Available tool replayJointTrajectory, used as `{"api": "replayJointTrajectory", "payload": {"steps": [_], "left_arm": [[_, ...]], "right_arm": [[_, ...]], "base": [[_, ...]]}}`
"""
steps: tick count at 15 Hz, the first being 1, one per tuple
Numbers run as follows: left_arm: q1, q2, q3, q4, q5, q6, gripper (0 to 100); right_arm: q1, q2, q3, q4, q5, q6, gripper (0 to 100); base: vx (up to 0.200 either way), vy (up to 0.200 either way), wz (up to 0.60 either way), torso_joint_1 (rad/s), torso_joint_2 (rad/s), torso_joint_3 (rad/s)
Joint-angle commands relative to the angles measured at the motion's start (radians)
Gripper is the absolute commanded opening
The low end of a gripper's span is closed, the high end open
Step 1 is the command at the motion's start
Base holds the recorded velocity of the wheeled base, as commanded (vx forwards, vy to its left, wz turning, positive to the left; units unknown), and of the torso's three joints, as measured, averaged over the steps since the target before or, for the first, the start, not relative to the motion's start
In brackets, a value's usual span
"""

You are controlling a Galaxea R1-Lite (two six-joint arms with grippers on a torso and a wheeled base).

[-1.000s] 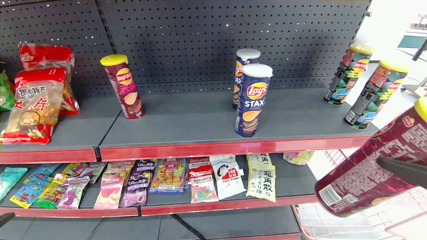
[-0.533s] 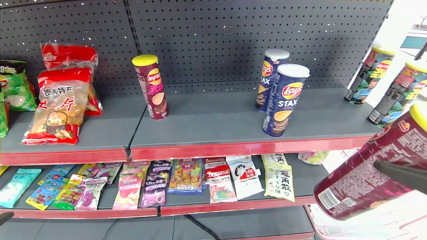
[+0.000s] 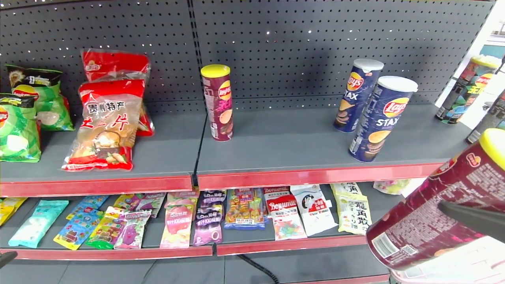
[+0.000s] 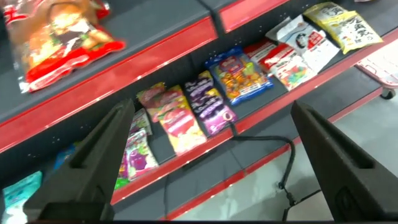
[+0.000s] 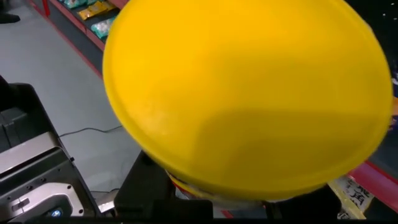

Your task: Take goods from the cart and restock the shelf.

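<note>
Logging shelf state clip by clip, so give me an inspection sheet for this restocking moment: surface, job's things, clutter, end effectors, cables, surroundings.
Surface: grey upper shelf with a red front edge, wide bare stretch mid-board.
Job's things: maroon yellow-lidded can, tilted, held by the right end effector; matching can upright on the upper shelf.
Clutter: two blue cans, red snack bags, green bags; sachets on the lower shelf.
End effectors: right one shut on the held can; left end effector open, empty, low before the shelves.
Cables: black cable on the floor under the shelves.
Surroundings: perforated back panel; patterned cans at the shelf's right end.
</note>
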Motion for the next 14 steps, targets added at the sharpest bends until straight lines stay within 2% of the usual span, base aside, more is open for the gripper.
{"api": "replayJointTrajectory", "payload": {"steps": [1, 5, 7, 9, 11, 14], "left_arm": [[0.0, 0.002, 0.001, 0.0, 0.0, 0.0, 100], [0.0, 0.0, -0.001, 0.0, 0.0, 0.0, 100], [0.0, 0.002, -0.001, 0.0, 0.0, 0.003, 100], [0.0, 0.002, 0.001, 0.0, 0.0, 0.023, 100], [0.001, 0.008, 0.001, 0.001, 0.011, 0.023, 100], [0.0, 0.012, 0.001, 0.0, 0.04, 0.022, 100]], "right_arm": [[0.001, 0.004, 0.002, 0.0, 0.001, 0.0, 0], [0.001, 0.001, 0.02, -0.003, 0.001, 0.0, 0], [0.001, 0.001, 0.022, -0.003, 0.001, 0.001, 0], [0.001, 0.001, 0.028, -0.003, 0.001, 0.001, 0], [0.001, -0.001, 0.033, -0.003, 0.001, 0.001, 0], [0.001, 0.004, 0.031, -0.003, 0.001, 0.001, 0]], "base": [[0.0, 0.2, 0.0, -0.002, 0.01, 0.002], [0.0, 0.2, 0.0, 0.0, 0.0, 0.0], [0.0, 0.0, 0.0, 0.0, 0.0, 0.0], [0.0, 0.0, 0.0, 0.0, 0.0, 0.0], [0.0, 0.0, 0.0, 0.0, 0.0, 0.0], [0.2, 0.0, 0.0, -0.007, 0.0, 0.001]]}}
